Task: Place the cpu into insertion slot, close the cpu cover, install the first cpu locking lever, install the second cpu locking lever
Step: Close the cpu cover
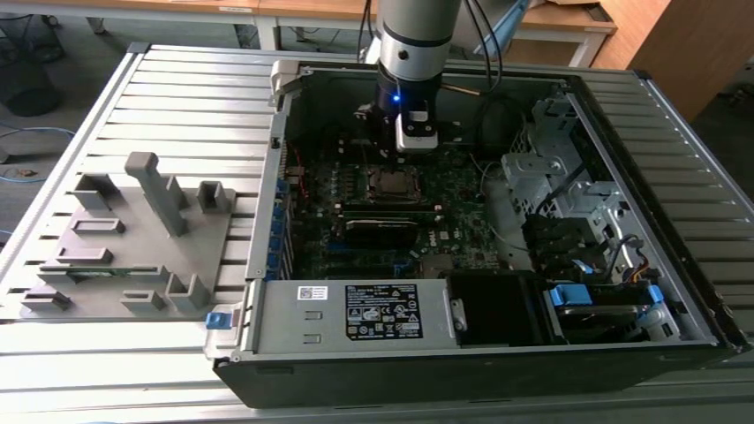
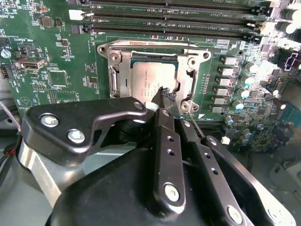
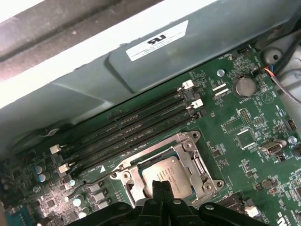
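Clenching gripper jaws on nothing, touching tips to lettered cpu sitting in insertion slot, inside cpu cover frame; showing printed white label beyond.

Dull grey metal cpu
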Available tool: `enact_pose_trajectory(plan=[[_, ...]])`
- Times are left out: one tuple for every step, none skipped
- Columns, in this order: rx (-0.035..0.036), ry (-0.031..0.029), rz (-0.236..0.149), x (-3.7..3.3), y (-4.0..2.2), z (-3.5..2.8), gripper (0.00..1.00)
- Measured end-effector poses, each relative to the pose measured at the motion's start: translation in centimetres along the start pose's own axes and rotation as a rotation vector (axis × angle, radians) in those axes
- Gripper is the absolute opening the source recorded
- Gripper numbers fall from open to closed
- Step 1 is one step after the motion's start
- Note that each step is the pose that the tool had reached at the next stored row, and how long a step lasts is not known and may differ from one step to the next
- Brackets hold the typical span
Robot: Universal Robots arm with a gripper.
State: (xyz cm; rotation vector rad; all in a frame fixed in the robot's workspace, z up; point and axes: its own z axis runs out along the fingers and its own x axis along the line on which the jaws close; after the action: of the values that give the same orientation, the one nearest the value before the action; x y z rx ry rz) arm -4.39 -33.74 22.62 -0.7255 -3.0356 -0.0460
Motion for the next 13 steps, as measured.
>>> enact_pose_trajectory(plan=[[-0.0001, 0.0000, 0.000, 0.00, 0.00, 0.00, 0.11], [0.0000, 0.0000, 0.000, 0.00, 0.00, 0.00, 0.11], [0.0000, 0.0000, 0.000, 0.00, 0.00, 0.00, 0.11], [0.0000, 0.0000, 0.000, 0.00, 0.00, 0.00, 0.11], [0.0000, 0.0000, 0.000, 0.00, 0.00, 0.00, 0.11], [0.0000, 0.0001, 0.000, 0.00, 0.00, 0.00, 0.11], [0.0000, 0.0001, -0.002, 0.00, 0.00, 0.00, 0.11], [0.0001, 0.0002, -0.006, 0.00, 0.00, 0.00, 0.11], [0.0004, 0.0003, -0.012, 0.00, 0.00, 0.00, 0.11], [0.0006, 0.0006, -0.022, 0.00, 0.00, 0.00, 0.11], [0.0007, 0.0009, -0.034, 0.00, 0.00, 0.00, 0.11], [0.0010, 0.0013, -0.049, 0.00, 0.00, 0.01, 0.11], [0.0013, 0.0017, -0.064, 0.00, 0.00, 0.01, 0.11]])
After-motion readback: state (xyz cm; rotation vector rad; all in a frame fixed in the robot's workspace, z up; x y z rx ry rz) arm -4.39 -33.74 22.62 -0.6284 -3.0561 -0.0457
